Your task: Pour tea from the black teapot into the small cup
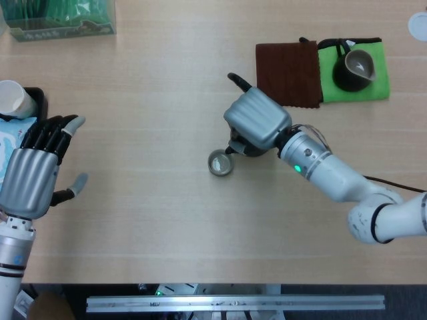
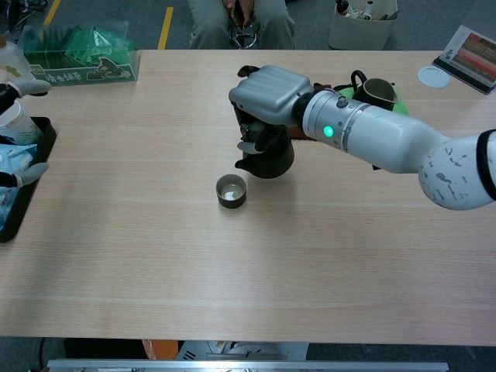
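Note:
My right hand (image 1: 257,120) (image 2: 267,97) grips the black teapot (image 2: 267,156) (image 1: 245,147) from above and holds it just right of the small cup (image 1: 220,163) (image 2: 231,191). The pot's spout points toward the cup and sits close to its rim. The cup is a small dark, grey-lined vessel standing upright on the wooden table (image 1: 153,87). Much of the pot is hidden under the hand in the head view. My left hand (image 1: 33,170) hovers at the table's far left edge with its fingers spread, holding nothing.
A brown cloth (image 1: 287,72) and a green mat (image 1: 340,83) with a dark pitcher (image 1: 357,67) lie at the back right. A green box (image 1: 60,17) stands at the back left. A black tray (image 2: 19,178) with a white cup (image 1: 15,99) sits at the left.

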Controlling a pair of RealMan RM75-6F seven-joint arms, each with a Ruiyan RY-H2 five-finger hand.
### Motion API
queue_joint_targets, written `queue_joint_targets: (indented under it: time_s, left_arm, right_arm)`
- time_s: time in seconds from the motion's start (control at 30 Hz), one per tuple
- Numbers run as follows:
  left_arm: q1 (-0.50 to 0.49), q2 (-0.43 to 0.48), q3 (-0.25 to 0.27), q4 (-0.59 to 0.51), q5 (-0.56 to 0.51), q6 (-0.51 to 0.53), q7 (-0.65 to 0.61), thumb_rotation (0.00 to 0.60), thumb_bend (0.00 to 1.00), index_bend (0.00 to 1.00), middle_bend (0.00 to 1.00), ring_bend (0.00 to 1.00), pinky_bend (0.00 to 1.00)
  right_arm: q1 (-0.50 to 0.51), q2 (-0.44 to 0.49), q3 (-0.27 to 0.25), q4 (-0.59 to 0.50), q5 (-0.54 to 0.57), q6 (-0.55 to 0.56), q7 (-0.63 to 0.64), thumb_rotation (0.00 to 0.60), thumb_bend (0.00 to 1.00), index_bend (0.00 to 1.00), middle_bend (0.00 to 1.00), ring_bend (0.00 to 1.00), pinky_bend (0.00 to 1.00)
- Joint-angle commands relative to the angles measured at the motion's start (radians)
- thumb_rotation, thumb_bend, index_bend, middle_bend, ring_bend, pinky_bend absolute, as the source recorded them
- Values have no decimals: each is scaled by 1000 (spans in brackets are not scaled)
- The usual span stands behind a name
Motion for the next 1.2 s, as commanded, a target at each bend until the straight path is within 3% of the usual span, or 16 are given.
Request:
queue_joint_targets:
  time_s: [0.03, 1.2]
  left_arm:
    - [4, -2, -4, 3, 0, -1, -3, 600, 251, 106, 156, 127, 157]
    - [27, -11, -36, 14, 14, -21, -36, 600, 250, 101, 151, 127, 157]
  right_arm:
    - [26, -11, -10, 9, 22, 1, -31, 461, 328, 1000, 962, 911, 60]
    - [187, -21, -110, -32, 137, 79, -265, 462, 328, 1000, 962, 911, 64]
